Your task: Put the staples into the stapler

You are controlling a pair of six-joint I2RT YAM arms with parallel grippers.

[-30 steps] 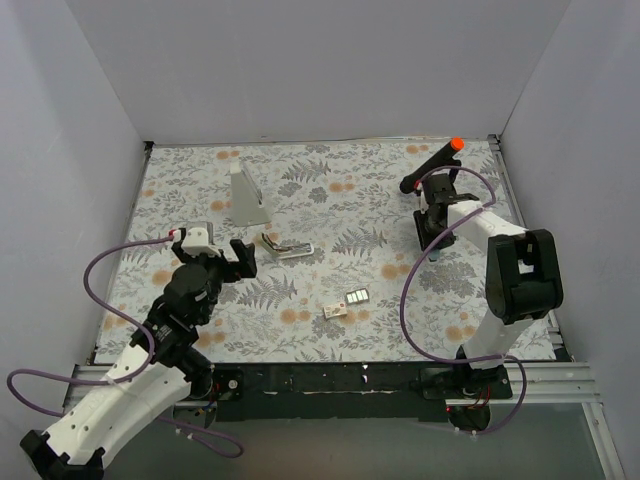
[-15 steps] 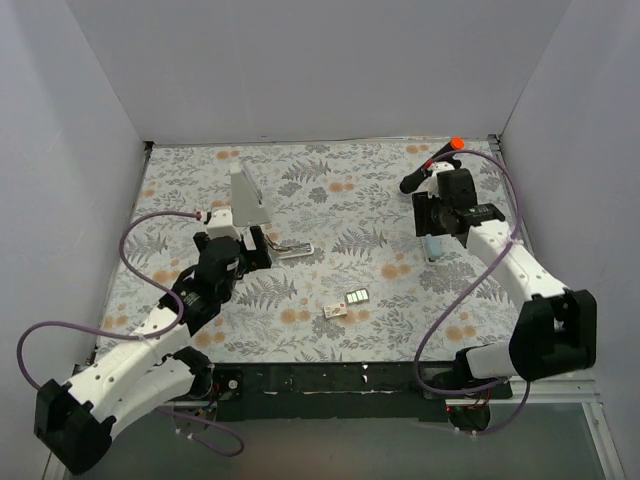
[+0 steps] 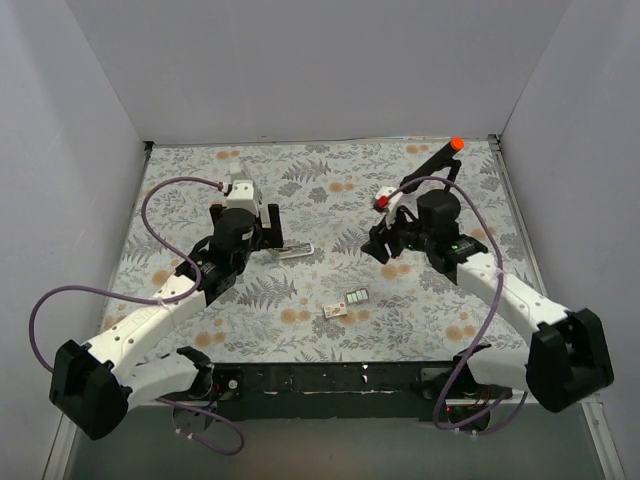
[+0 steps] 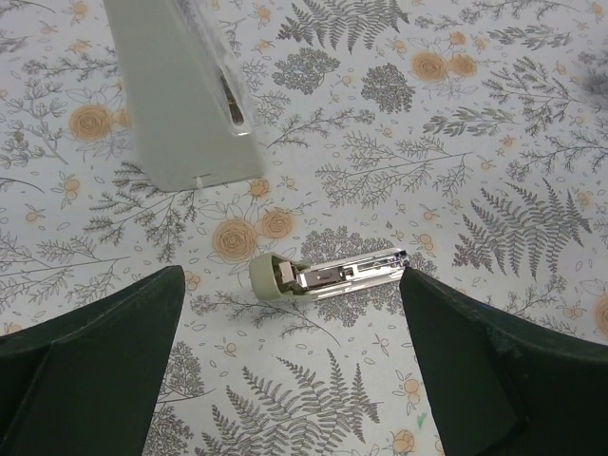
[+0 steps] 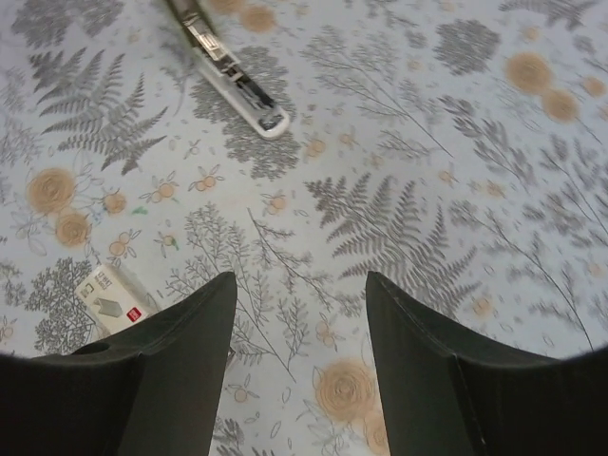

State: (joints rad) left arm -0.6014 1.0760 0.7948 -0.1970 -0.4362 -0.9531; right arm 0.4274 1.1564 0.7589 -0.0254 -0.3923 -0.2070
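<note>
The left gripper [image 4: 290, 294] is wide open and holds nothing. It hangs over the stapler [image 3: 293, 250], which lies flat on the desk [image 3: 330, 190] with its shiny metal track facing up. A tall grey-white wedge [image 4: 180, 95] stands just behind it.

The right gripper [image 5: 299, 280] is open too, and empty. It hangs over the middle of the desk. The staples are near the front edge: a tiny white packet [image 3: 335, 310] and, just beside it, a small tray of strips [image 3: 357, 297]. The right wrist view shows the packet low on the left, beside the gripper and not between the fingers.

The step now looks like reaching in. To do it well, the left gripper should come straight down with one finger on each long side of the stapler and hold it still, without bumping the wedge. The right gripper should move over the staples first, then pinch them softly, since they are small and flat.

A second ago the left gripper was already near the stapler and the right one far over at the right side. Now both have reached toward the middle. The stapler, wedge and staples have not moved.
</note>
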